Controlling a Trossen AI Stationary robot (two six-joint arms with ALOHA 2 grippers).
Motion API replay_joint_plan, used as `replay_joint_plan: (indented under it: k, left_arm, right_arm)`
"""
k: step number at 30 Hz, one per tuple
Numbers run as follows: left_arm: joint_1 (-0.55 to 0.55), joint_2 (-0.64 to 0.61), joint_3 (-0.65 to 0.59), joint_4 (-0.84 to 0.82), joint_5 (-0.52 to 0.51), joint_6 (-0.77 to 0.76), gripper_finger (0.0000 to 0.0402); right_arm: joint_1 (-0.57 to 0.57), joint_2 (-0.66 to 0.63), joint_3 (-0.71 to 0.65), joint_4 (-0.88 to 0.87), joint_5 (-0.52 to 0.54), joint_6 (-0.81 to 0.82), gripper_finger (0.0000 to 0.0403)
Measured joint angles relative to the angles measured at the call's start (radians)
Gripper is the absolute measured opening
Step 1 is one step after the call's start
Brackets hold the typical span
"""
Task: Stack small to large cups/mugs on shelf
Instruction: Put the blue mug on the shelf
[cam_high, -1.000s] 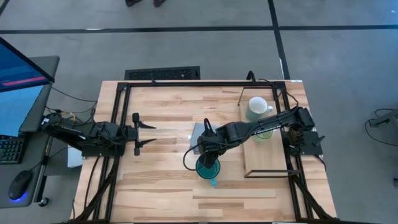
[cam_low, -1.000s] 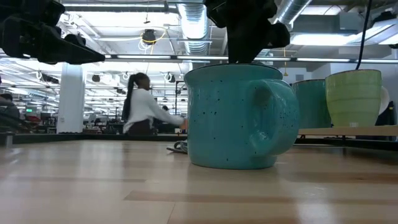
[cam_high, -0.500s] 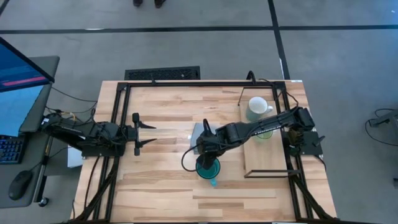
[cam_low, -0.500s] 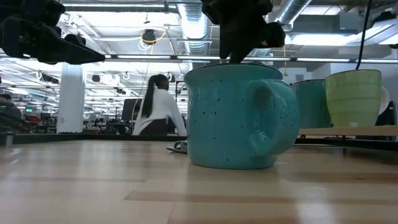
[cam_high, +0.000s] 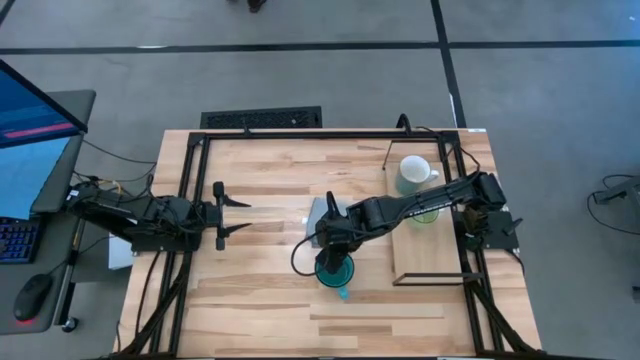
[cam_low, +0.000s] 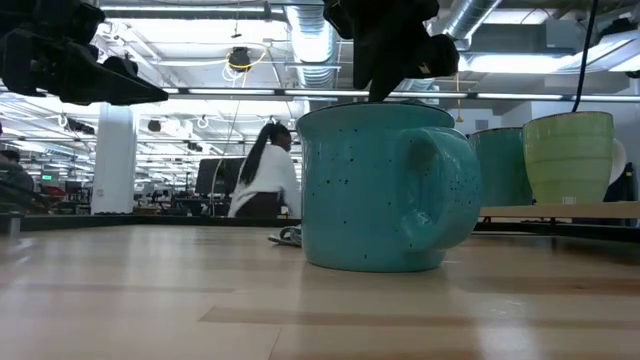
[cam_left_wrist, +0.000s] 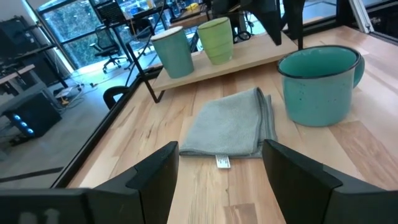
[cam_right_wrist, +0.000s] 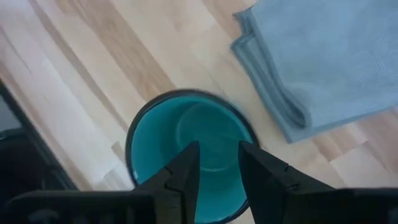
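Grey cloth (cam_high: 322, 214) just beside teal mug (cam_high: 333, 270), right end effector (cam_high: 335, 258) above.

Both arms, the left arm (cam_high: 130, 218) and the right arm (cam_high: 410, 208), are matte black jointed links (black cables trailing alongside), each ending in two slim dark fingers (cam_right_wrist: 186, 174).

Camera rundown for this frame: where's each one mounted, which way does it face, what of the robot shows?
High: overhead, straight down; both arms, teal mug, shelf.
Low: tabletop height, level into room; teal mug, right pincer above its rim.
Left wrist: past own open fingers toward grey cloth.
Right wrist: down into the mug, fingers above its opening.
All four share the teal mug.
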Motion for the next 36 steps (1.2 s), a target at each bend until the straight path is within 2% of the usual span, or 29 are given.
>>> replay_joint_plan:
  k: [20,36]
  left_arm:
    - [0.000,0.000,0.000,-0.003,0.000,-0.008,0.0224]
    - [0.000,0.000,0.000,-0.008,0.000,-0.008,0.0224]
  right_arm:
    - [-0.009,0.000,0.000,-0.001,-0.004,-0.033,0.0134]
    - [-0.028,0.000,0.000,-0.060,0.008,0.047,0.0144]
